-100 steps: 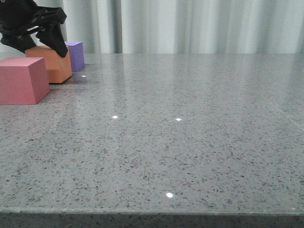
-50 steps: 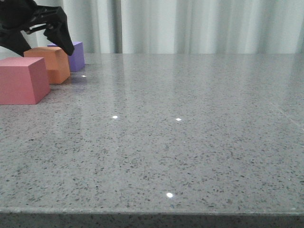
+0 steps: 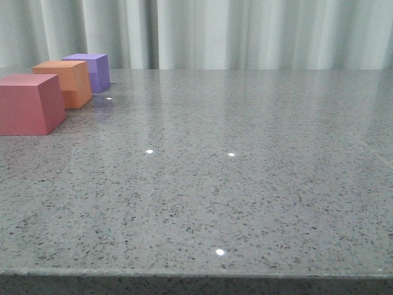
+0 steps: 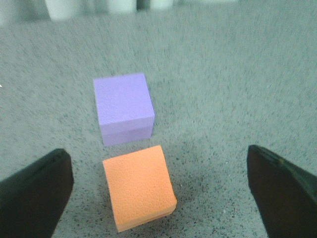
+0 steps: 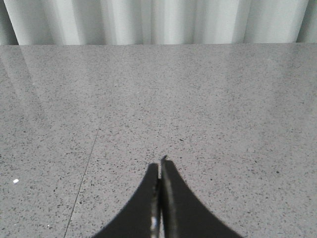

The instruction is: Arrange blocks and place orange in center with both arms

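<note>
Three blocks stand in a row at the table's far left: the red cube point(image 3: 27, 103) nearest, the orange cube point(image 3: 64, 83) in the middle, and the purple cube point(image 3: 91, 70) farthest back. Neither arm shows in the front view. In the left wrist view my left gripper point(image 4: 157, 153) is open and wide, raised above the orange cube point(image 4: 138, 186) without touching it, and the purple cube point(image 4: 124, 106) sits just beyond. The red cube is outside that view. My right gripper point(image 5: 160, 166) is shut on nothing, over bare table away from the blocks.
The grey speckled tabletop point(image 3: 233, 184) stretches to the right of the blocks, with its front edge point(image 3: 196, 273) close to the camera. A pale curtain point(image 3: 245, 31) hangs behind the table's far edge.
The left gripper, which stood around the orange cube a second ago, rose up and to the left and has left the front view. The orange cube stays on the table.
</note>
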Tool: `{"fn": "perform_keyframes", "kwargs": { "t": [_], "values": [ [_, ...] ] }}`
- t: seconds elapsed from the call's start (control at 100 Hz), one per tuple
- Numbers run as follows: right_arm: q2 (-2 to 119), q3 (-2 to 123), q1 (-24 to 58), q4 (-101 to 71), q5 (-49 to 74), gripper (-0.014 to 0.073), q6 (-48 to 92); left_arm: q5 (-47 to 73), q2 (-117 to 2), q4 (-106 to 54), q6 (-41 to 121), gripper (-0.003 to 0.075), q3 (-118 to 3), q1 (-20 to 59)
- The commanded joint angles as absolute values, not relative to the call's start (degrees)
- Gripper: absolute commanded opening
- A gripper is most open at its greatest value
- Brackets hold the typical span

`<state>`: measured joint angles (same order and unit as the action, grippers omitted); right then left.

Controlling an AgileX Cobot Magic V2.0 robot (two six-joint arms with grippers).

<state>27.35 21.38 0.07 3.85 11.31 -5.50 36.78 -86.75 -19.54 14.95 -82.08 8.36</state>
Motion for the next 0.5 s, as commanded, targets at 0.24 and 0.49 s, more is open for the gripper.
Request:
{"fn": "perform_keyframes", "kwargs": {
  "t": [0.24, 0.49],
  "values": [
    [27.3, 23.0, -0.4, 4.0, 6.5, -0.0069, -5.2, 18.4, -61.2, -20.9, 15.0, 0.0672, -58.8, 8.2],
    [27.3, 23.0, -0.4, 4.0, 6.5, -0.0069, -5.2, 15.1, -43.1, -21.1, 15.0, 0.0672, -43.6, 8.2]
  ]
}}
